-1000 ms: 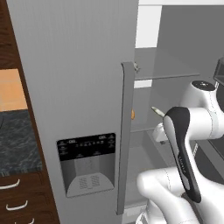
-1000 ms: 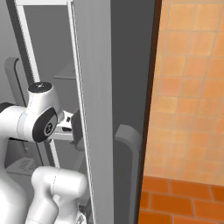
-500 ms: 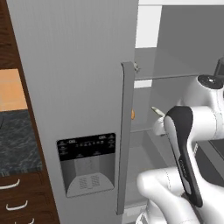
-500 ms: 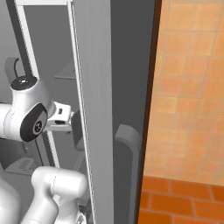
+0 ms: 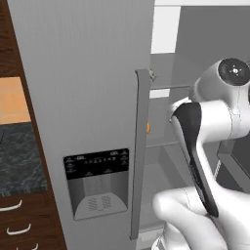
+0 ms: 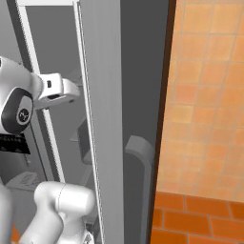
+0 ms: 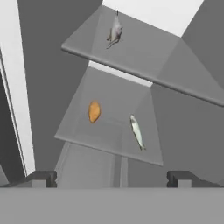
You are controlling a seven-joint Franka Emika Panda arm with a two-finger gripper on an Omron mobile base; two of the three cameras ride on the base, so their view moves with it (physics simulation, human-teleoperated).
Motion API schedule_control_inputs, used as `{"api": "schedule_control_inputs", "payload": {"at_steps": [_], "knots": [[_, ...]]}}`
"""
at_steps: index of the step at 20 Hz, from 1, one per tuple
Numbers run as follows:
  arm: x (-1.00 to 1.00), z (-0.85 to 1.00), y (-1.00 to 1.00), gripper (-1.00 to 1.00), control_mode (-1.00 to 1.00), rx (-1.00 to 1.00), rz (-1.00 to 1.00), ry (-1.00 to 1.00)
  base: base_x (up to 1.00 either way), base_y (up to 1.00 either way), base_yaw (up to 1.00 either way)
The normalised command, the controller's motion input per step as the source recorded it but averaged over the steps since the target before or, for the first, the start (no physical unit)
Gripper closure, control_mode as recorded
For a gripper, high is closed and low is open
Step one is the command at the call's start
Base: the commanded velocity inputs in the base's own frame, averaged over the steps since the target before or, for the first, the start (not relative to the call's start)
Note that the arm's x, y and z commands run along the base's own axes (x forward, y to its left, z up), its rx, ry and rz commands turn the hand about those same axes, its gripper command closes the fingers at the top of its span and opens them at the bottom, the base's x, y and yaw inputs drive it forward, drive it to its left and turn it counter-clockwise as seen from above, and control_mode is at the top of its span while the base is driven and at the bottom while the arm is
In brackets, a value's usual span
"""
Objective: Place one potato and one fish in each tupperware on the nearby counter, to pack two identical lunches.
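The hand is spread wide and holds nothing; its two dark fingertips stand far apart at the bottom of the hand view, pointed into the open fridge. Inside, on the lower glass shelf, the potato lies on the left and a slim fish lies to its right, the two apart from each other. On the upper glass shelf lies a second fish, well apart from both. In the left base view a small orange bit of the potato peeks out just past the edge of the fridge door's long handle, with the white arm reaching in beside it. At the left of that view a dark marbled table sits over brown drawers with curved silver pulls
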Motion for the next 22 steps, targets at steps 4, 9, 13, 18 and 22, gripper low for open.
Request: {"api": "schedule_control_inputs", "payload": {"at_steps": [4,9,13,18,22], "knots": [[0.74,0.73,-0.27,-1.0,-1.0,0.02,0.01,-0.13,0.0,0.0,0.0],[0.96,0.07,-0.33,-1.0,-1.0,0.26,0.0,-0.01,0.0,0.0,0.0],[0.9,0.01,0.0,-1.0,-1.0,0.14,-0.02,0.01,0.0,0.0,0.0],[0.88,0.02,0.26,-1.0,-1.0,0.12,-0.11,0.0,0.0,0.0,0.0],[0.29,0.0,0.16,-1.0,-1.0,0.11,-0.12,0.01,0.0,0.0,0.0]]}}
